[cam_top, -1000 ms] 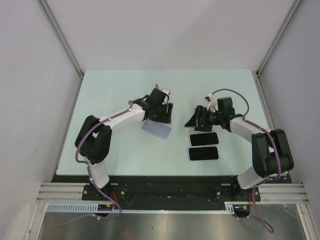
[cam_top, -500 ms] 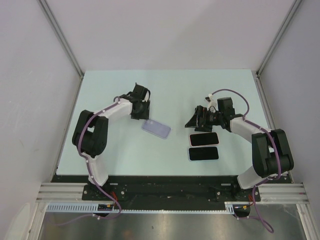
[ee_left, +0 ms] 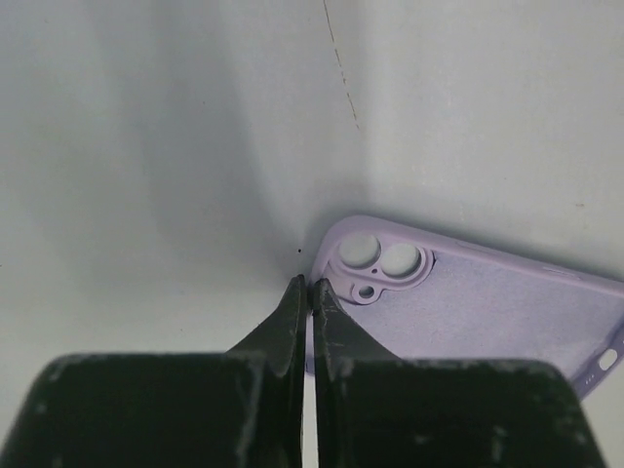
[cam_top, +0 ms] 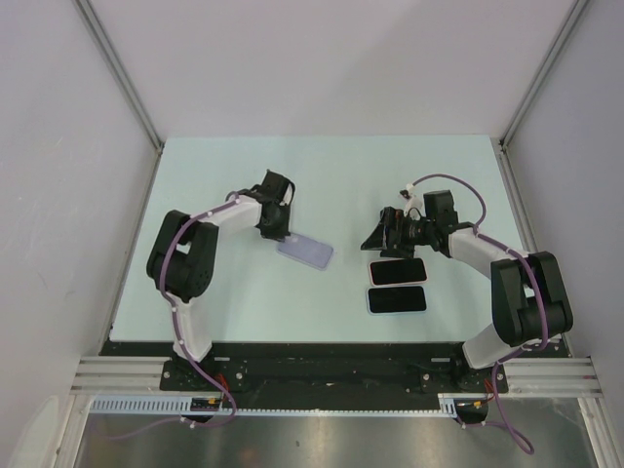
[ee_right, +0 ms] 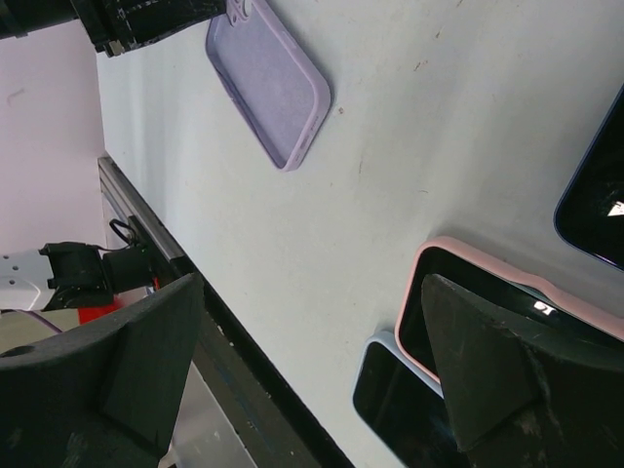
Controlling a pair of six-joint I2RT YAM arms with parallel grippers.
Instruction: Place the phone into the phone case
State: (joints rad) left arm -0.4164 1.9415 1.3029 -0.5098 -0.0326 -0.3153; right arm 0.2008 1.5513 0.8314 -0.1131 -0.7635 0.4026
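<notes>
Your left gripper (ee_left: 310, 292) is pinching the rim at the rounded corner of the soft matte lilac phone case (ee_left: 468, 312) — lying flat. Your right gripper (ee_right: 312, 283) is hovering, jaws apart, by the glossy black-screened phone (cam_top: 397, 271).

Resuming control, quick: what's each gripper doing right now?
Left gripper: shut, tips at a corner of the purple case.
Right gripper: open, empty.

Pale green table (cam_top: 244, 175), grey walls (cam_top: 322, 58)
</notes>
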